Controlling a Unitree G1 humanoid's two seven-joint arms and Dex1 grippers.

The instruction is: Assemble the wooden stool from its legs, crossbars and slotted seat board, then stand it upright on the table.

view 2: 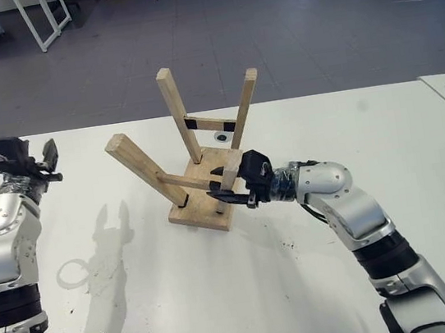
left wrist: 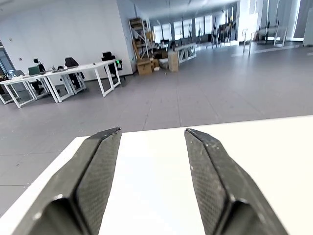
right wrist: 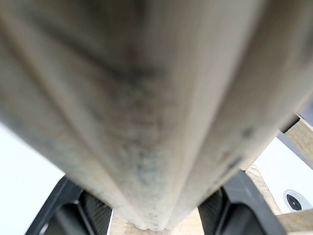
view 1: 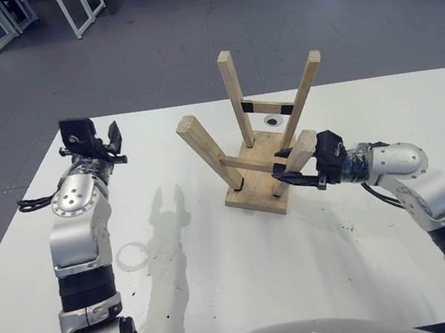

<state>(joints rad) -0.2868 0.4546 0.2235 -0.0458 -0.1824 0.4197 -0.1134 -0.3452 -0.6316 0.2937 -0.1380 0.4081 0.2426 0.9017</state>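
The right gripper point(view 1: 282, 168) is pinching the near right leg point(view 1: 302, 145) about halfway up, close to where it is meeting the crossbar. In the wrist view the wood is filling the gap between the two fingers point(right wrist: 230, 208), so the hold is looking closed rather than loose. That forearm is lying low and nearly level over the table point(view 1: 222, 282), elbow bent out to the robot's right. The stool point(view 1: 234, 90) is sitting upside down on its board with all four legs pointing up and both crossbars point(view 1: 268, 108) in place, so assembly is looking almost finished. The near left leg point(view 1: 208, 152) is leaning outward and probably needing seating, and the flip upright is not yet done. The left gripper point(left wrist: 152, 130) is hovering part open and empty above the table's left edge.
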